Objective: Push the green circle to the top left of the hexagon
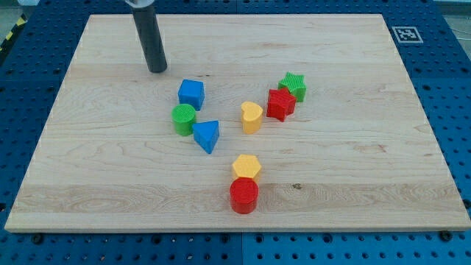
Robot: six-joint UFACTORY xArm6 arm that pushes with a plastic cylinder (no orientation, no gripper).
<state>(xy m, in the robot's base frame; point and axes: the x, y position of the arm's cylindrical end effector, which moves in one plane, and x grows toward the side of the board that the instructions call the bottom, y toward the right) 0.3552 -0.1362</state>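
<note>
The green circle (184, 118) stands left of the board's middle, touching the blue triangle (207, 135) on its lower right, with the blue cube (191, 94) just above it. The yellow hexagon (246, 166) sits lower, towards the view's bottom, touching the red circle (244, 196) below it. My tip (157, 70) rests on the board at the upper left, above and left of the blue cube, apart from all blocks.
A yellow heart (252, 116) stands right of the blue triangle. A red star (280, 104) and a green star (293, 86) touch each other further right. The wooden board (88, 184) lies on a blue pegboard table.
</note>
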